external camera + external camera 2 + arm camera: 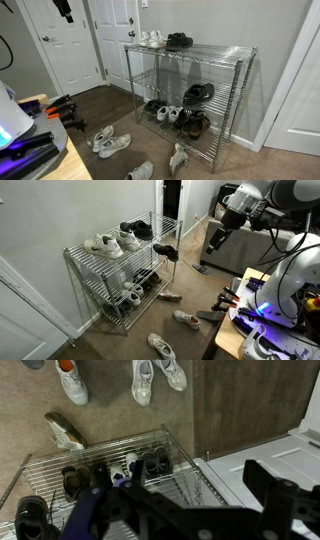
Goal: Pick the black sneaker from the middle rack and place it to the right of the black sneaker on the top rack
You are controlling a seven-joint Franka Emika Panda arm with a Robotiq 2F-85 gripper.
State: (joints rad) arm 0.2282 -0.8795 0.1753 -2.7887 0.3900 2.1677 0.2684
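Carpet room, chrome shelf (pixel 215 52). Pincer (pixel 214 238) well apart from mid-rack black sneaker (pixel 198 93); jaws wide apart. Risk: snag on shelf wires at reach-in, bad grip.

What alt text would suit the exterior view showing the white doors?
A chrome wire three-tier shoe rack by a wall: white sneakers and a black low-top sneaker on the top rack, a matching black sneaker on the middle rack, more shoes below.

Pale grey walls (pixel 280 25) meet a brown carpet (pixel 105 105), dull and evenly lit. Two white panelled doors (pixel 65 45) (both shut, as far as can be seen) stand in the corner, one beside the other.
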